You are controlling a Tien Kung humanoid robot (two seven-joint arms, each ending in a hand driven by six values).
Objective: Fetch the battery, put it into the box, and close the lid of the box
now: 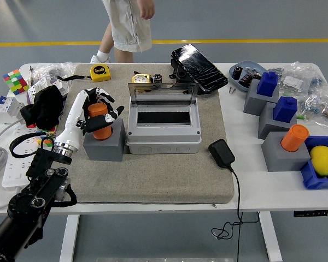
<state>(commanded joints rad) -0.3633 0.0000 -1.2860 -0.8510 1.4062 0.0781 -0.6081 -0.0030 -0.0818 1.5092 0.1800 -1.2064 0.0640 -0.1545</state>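
- Left hand (98,113): fingers curled around the upright orange battery (100,121), seated in its grey holder (104,146).
- Open box (163,126) lies immediately right of it.

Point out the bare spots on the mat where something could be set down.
Free: the wide front strip of the mat, between the grey box and the near edge, bordered right by the black adapter. Crowded: the left, where the left hand grips the orange battery on its grey block, and the back edge.
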